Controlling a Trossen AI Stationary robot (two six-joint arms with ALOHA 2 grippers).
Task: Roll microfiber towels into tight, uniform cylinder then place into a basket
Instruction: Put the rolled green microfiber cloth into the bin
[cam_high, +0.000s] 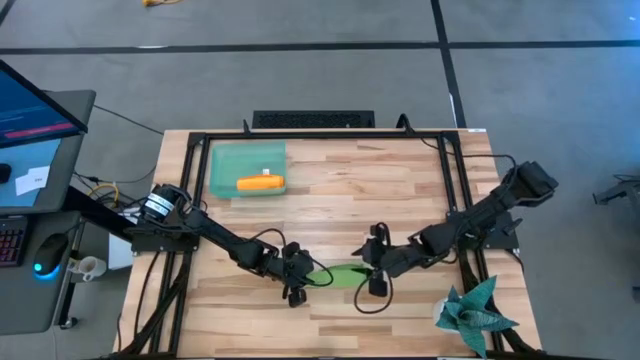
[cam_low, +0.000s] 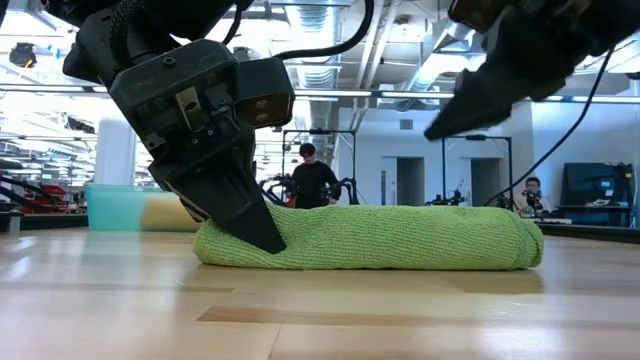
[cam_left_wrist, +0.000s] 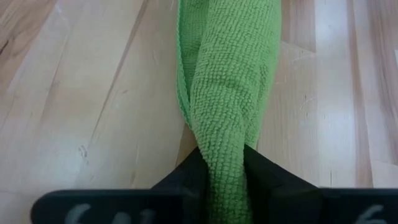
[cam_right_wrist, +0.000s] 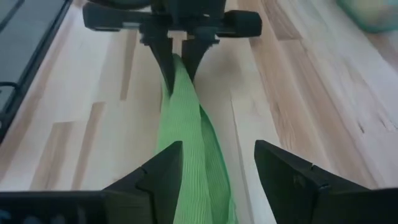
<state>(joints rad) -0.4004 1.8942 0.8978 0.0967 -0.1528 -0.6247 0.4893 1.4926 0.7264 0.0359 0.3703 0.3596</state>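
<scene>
Wooden worktop (cam_high: 330, 200), both arms reaching in to its near middle. Basket (cam_high: 246, 168) sits at the far-left corner area, orange towel (cam_high: 260, 183) already rolled inside it. Spiky teal star thing (cam_high: 475, 310) at near-right corner, not part of this. Green towel (cam_low: 380, 238) lies rolled into a long cylinder near the near edge, centre, flat on the wood between the two end effectors, well apart from the basket.

Left end effector (cam_left_wrist: 224, 171) pinches one end of the green roll, fingers pressed into the cloth. Right end effector (cam_right_wrist: 217, 165) part open, hovering above the other end of the roll, not gripping.

Handling, my read: light, soft, squashy microfiber, grippy surface, no fragility. Roll looks fairly tight but the outer flap is loose along one side in the left wrist view, so it will likely unwind or sag in the middle if lifted by one end only. Best hold is both ends at once, or a pinch across the middle over the loose flap.
</scene>
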